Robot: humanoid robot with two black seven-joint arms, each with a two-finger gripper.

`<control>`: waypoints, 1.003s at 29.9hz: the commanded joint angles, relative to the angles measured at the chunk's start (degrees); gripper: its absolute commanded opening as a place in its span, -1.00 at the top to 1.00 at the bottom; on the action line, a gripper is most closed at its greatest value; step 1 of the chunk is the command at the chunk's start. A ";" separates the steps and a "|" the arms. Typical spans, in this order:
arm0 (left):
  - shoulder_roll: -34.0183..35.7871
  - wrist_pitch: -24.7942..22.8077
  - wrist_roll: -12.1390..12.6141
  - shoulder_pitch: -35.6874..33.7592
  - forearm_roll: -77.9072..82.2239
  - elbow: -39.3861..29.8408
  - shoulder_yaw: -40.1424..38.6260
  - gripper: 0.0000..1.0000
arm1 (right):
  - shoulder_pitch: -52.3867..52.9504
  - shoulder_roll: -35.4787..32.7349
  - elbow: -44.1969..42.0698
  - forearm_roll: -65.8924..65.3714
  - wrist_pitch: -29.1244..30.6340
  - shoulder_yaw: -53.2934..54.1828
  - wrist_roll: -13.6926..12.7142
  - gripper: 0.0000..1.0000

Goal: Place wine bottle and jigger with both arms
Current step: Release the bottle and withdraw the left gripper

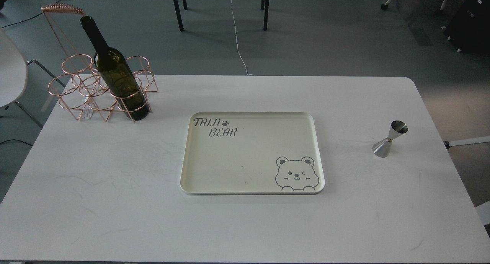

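Observation:
The wine bottle (115,70), dark olive-green with a long neck, stands in the front right ring of a copper wire rack (82,92) at the table's back left corner. The jigger (389,139), a small shiny steel double cone, stands upright on its wider cone near the table's right edge. Neither of my grippers shows in the head view.
A cream tray (317,153) with a bear drawing and "TAIJI BEAR" lettering lies flat at the table's middle. The white table (115,187) has rounded far corners. A white chair (9,80) stands off the left edge. Chair legs and cables are on the floor behind.

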 commanded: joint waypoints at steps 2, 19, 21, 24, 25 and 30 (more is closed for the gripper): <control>0.74 -2.26 -3.17 0.74 -11.36 0.09 0.14 -0.96 | -0.51 0.07 -1.72 0.16 0.05 0.29 0.43 -0.98; -15.24 -22.20 -2.99 10.94 -49.08 29.43 -0.03 -0.96 | -9.03 5.86 -4.36 20.36 0.66 0.29 -1.76 -0.98; -18.05 -22.27 -2.99 11.73 -49.26 34.00 -0.03 -0.96 | -9.38 8.23 -4.45 21.33 0.92 0.64 -2.03 -0.97; -21.75 -22.27 -2.82 12.17 -49.26 39.37 -1.87 -0.96 | -9.82 9.38 -5.85 22.48 1.01 2.22 -2.20 -0.98; -22.71 -22.27 -2.64 12.34 -49.35 40.51 -3.01 -0.96 | -10.00 9.91 -6.46 22.74 1.10 2.66 -2.29 -0.98; -24.57 -22.27 -1.68 14.71 -49.52 41.49 -8.64 -0.96 | -10.88 13.07 -7.79 22.74 1.98 2.93 -2.55 -0.98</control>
